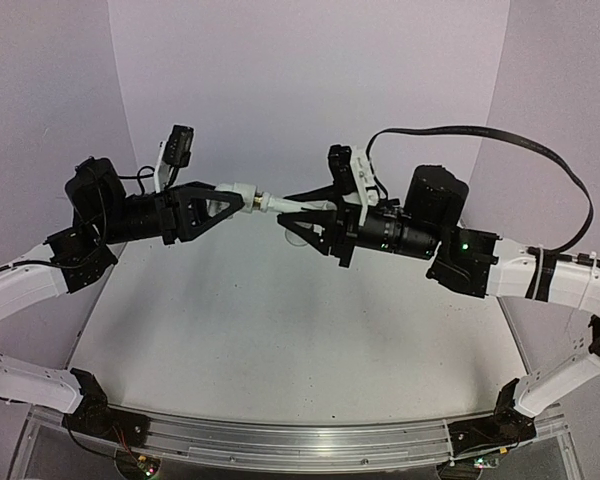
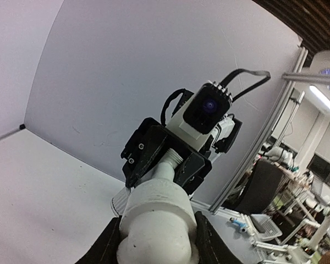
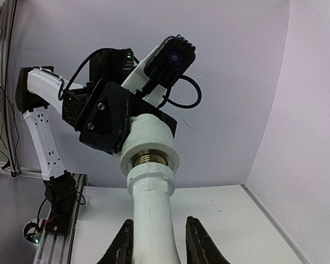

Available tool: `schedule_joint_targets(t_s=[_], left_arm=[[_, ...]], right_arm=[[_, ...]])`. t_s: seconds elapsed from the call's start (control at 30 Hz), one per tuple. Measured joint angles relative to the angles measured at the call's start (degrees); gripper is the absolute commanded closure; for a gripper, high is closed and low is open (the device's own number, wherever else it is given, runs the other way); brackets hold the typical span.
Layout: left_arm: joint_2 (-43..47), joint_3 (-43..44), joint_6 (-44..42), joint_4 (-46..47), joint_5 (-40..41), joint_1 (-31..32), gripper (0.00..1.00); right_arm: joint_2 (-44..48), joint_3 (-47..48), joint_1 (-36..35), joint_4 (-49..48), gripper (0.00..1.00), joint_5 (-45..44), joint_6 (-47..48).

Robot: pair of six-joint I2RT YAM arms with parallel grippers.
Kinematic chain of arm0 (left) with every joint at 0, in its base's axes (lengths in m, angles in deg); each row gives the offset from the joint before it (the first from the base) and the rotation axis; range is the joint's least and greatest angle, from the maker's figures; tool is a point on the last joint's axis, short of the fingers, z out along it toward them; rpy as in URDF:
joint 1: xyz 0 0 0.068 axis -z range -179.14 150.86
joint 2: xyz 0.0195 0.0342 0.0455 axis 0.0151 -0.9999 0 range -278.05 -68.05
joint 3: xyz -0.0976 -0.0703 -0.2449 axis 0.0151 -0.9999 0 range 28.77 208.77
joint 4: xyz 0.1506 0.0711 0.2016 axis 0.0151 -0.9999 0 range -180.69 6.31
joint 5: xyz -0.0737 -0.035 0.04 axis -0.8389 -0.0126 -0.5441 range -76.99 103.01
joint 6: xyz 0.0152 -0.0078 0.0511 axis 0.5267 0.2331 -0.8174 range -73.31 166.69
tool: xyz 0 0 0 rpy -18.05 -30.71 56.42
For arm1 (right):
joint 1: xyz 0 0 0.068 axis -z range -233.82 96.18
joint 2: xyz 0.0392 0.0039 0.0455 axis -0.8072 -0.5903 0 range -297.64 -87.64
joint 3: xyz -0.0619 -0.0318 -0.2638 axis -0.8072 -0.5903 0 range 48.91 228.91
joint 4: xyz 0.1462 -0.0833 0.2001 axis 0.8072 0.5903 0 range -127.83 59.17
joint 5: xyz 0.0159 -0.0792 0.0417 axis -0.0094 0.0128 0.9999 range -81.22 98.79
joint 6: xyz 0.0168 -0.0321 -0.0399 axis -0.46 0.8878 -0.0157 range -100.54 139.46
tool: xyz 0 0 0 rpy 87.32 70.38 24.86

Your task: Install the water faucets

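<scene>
Above the table [image 1: 280, 340], in mid-air, the tap [image 1: 292, 206] met the elbow fitting [image 1: 246, 190] nose to mouth. To my eye, if the two sat slightly off line, the thread could cross, or a part twist in its grip. The left gripper [image 2: 158, 234], spread only as wide as the part, pinched the elbow fitting; the right gripper [image 3: 157, 234] was clamped round the tap's body, both clear of the table
</scene>
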Motion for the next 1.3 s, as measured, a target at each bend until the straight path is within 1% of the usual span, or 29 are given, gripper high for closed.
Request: schedule_joint_targets(t_s=[0.47, 0.83, 1.1, 1.3], left_arm=[[-1.2, 7.4, -34.0, -7.7, -5.6, -0.2, 1.00], [-6.8, 22.9, -63.7, -23.9, -11.4, -0.3, 1.00], [-6.9, 26.9, -86.4, -34.6, -12.0, -0.3, 1.00], [-6.9, 29.0, -102.5, -39.9, -11.7, -0.3, 1.00]], right_arm=[[-0.4, 3.7, 0.4, 1.5, 1.00, 6.0, -7.5], [-1.4, 9.6, 1.4, 5.5, 1.00, 11.1, -14.9], [-3.2, 11.5, 1.7, 7.0, 1.00, 15.9, -21.2], [-4.7, 13.3, 2.1, 8.1, 1.00, 19.2, -25.3]])
